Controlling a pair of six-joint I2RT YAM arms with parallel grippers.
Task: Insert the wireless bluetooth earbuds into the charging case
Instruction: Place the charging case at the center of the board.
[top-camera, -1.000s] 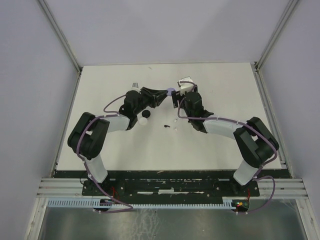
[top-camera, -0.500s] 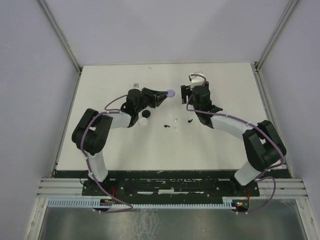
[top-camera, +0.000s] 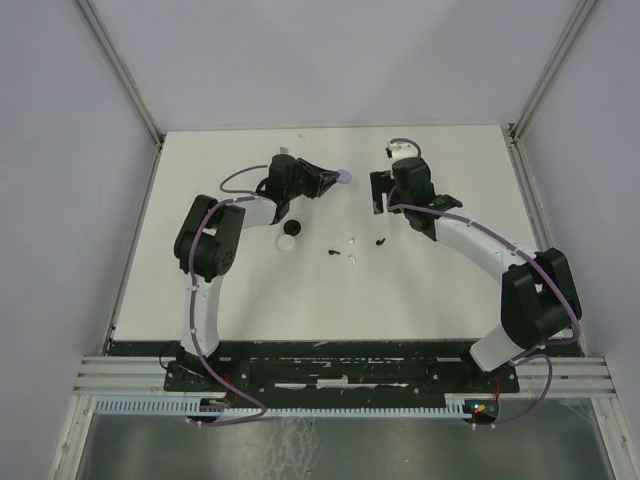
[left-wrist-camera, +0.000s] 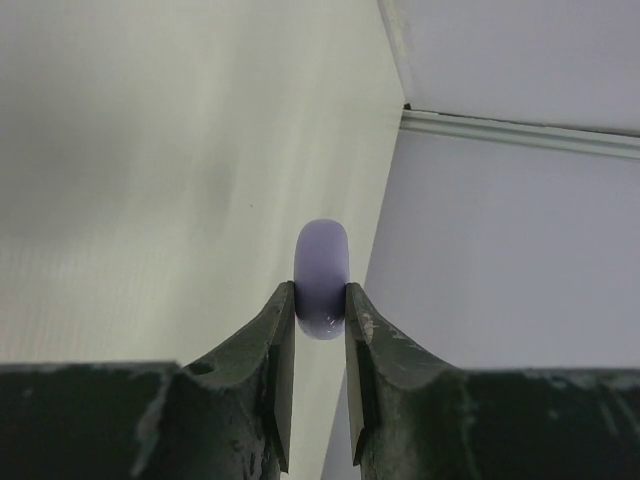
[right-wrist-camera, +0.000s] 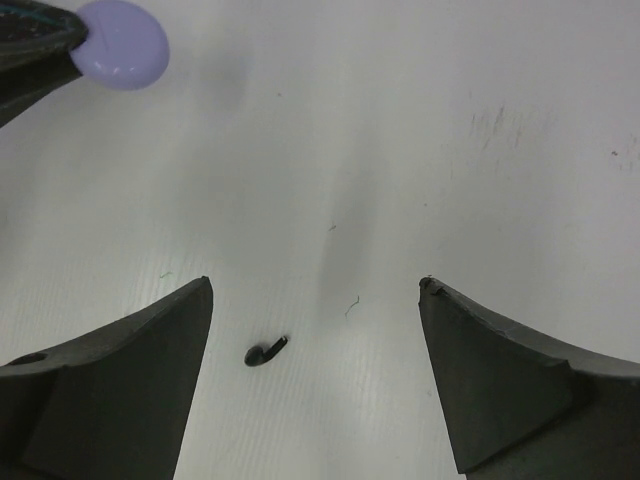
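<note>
Right gripper (right-wrist-camera: 315, 287), jaws wide apart, hangs over a tiny black bean-shaped earbud (right-wrist-camera: 265, 352): likely light, hard, slippery; pinch its bulb. Left gripper (left-wrist-camera: 320, 300) clamps a glossy lilac round case (left-wrist-camera: 321, 268).

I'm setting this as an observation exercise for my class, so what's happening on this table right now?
The left pincer is shut on a lilac puck, probably a charging case, holding it up off the table. The right pincer hangs open above a black earbud lying loose on the table. Other tiny earbuds and a white puck lie nearby, untouched.
</note>
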